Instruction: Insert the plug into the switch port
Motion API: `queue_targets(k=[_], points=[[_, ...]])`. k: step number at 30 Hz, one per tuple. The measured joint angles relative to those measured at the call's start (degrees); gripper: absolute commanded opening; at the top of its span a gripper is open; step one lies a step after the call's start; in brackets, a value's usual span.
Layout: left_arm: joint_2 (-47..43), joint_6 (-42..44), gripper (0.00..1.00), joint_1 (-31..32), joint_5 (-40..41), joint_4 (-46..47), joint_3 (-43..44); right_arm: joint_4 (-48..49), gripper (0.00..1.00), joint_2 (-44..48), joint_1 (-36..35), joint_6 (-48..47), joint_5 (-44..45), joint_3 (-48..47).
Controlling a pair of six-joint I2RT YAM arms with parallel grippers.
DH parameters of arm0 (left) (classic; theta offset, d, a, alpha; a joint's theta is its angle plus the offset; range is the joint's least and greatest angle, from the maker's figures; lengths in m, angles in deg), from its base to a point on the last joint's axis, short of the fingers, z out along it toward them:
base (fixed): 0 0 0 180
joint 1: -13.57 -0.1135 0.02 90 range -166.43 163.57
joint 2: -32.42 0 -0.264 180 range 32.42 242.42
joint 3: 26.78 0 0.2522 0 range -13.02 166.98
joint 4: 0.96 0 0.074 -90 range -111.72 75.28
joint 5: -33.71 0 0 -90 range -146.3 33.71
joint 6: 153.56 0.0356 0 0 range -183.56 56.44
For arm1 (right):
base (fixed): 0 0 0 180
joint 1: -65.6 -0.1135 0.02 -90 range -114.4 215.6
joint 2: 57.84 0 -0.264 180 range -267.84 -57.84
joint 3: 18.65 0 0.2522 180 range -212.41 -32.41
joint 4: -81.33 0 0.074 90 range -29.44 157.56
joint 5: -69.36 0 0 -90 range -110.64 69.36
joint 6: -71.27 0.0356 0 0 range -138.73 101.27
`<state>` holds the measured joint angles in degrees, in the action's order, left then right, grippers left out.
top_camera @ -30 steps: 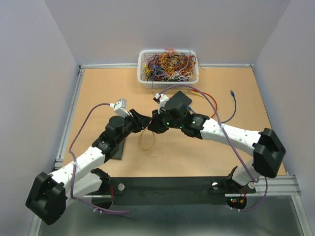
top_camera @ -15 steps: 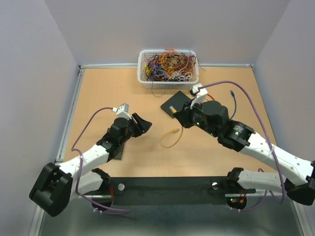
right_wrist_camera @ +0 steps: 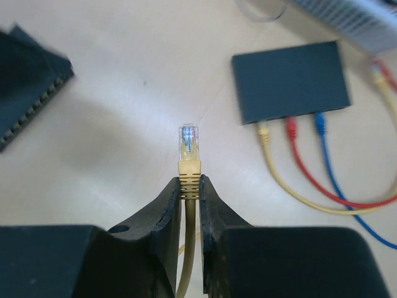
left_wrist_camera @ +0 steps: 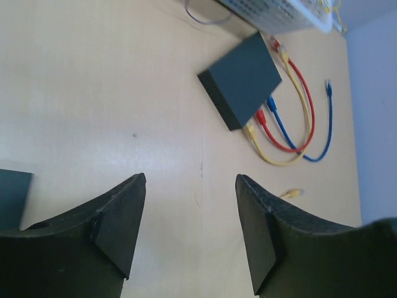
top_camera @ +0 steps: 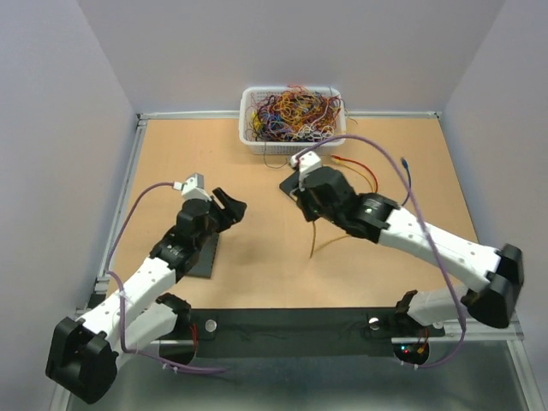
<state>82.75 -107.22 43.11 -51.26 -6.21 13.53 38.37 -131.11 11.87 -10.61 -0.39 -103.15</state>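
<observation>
Now right fingers (right_wrist_camera: 166,208) pinch plug (right_wrist_camera: 189,138) by its yellow boot; clear tip points forward; switch (right_wrist_camera: 290,81) lies ahead-right, well apart; right arm nearer; left fingers (left_wrist_camera: 121,214) spread, empty.

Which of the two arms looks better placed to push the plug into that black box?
The right one. The right gripper is shut on the yellow cable, its plug sticking out, close to the black box. The left gripper is open, empty and farther off.
</observation>
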Motion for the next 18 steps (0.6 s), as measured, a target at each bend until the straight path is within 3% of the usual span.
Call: queue_targets(k=[5,18], points=[[-2.1,2.9,0.72,-12.8,-0.4,-5.4,0.6,5.7,0.01,-9.2,-0.5,2.0,-9.4,9.4],[5.4,2.3,0.75,-27.7,1.0,-12.9,0.4,23.5,0.00,-15.7,-3.1,8.8,-26.1,12.7]])
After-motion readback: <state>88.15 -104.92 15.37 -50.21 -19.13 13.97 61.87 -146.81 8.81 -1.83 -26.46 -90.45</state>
